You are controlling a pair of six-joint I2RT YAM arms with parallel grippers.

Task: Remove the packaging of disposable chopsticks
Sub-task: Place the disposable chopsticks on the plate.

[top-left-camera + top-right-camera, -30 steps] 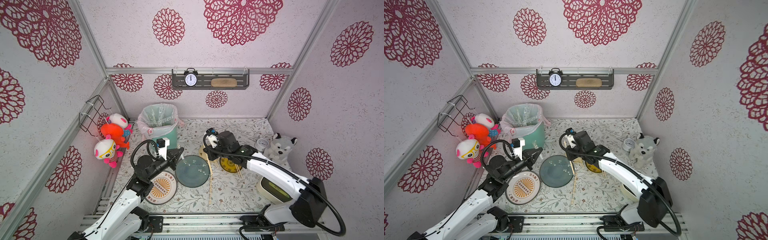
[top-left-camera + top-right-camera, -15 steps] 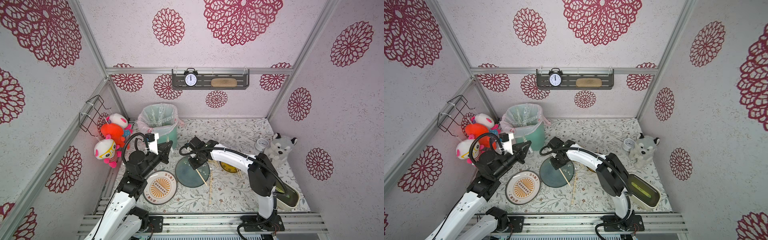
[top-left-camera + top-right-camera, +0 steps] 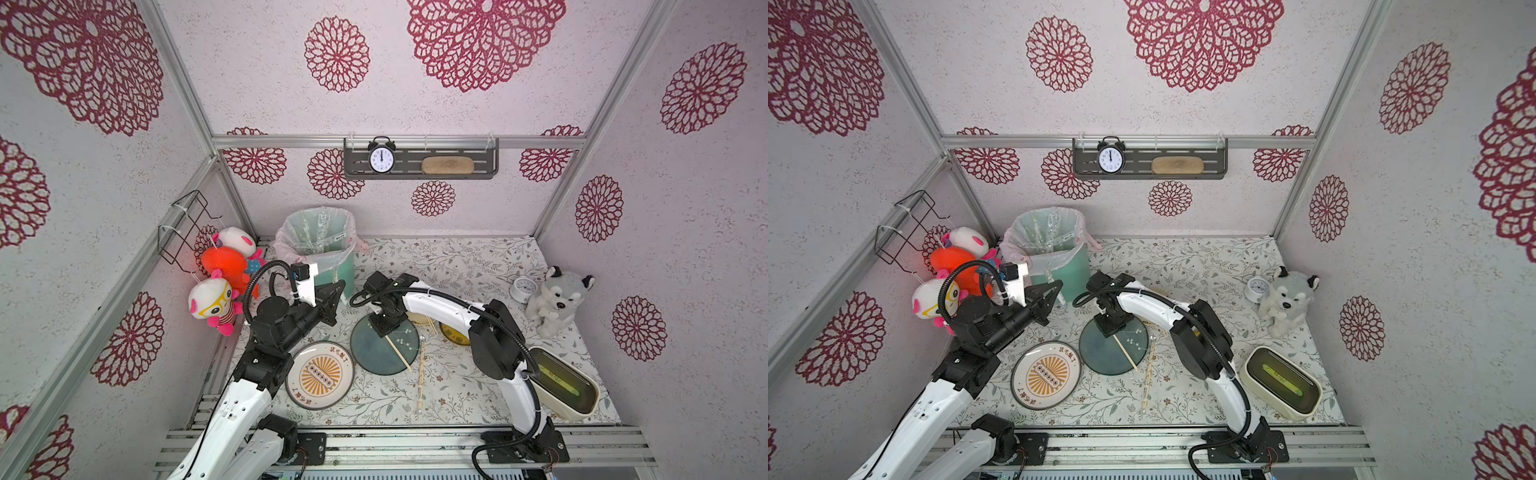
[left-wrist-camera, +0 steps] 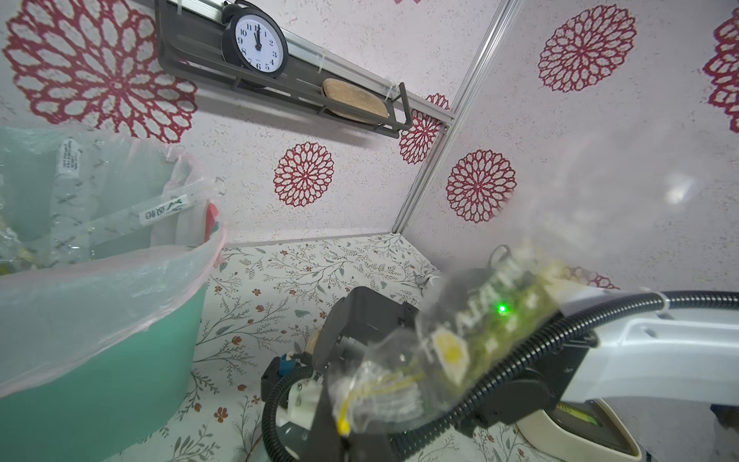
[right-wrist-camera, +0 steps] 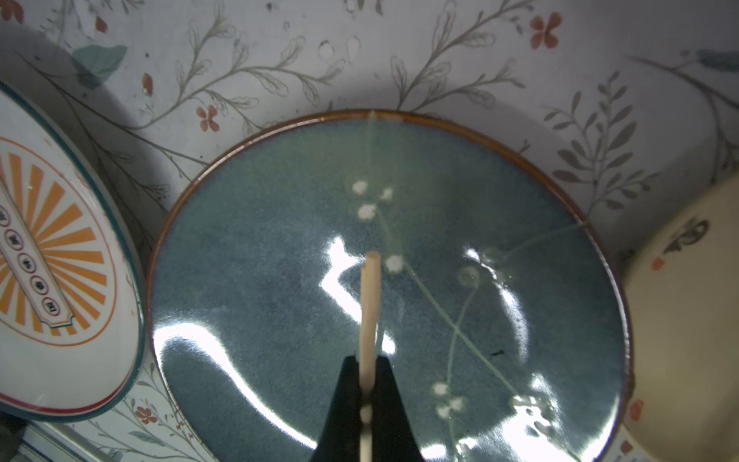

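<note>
Walls: pale pink textured wallpaper panels [image 3: 490, 210] with dark red flower rosettes, meeting at silver aluminium frame bars [image 3: 291, 142].
Floor: white cloth [image 3: 457, 266] printed with grey-green sprigs and small red blossoms.
Shelf: dark grey slotted metal shelf [image 3: 486, 158] on the back wall, bearing a black round alarm clock [image 3: 381, 160] and a tan oval pad [image 3: 447, 165].
Side wall: black wire rack [image 3: 185, 232].
Light: bright, even.

Right gripper [image 3: 385, 331] clamps a chopstick [image 3: 399, 353] slanting across a blue plate [image 3: 370, 357], as left gripper [image 3: 340, 290] hangs beside a lined green bin [image 3: 347, 270].
</note>
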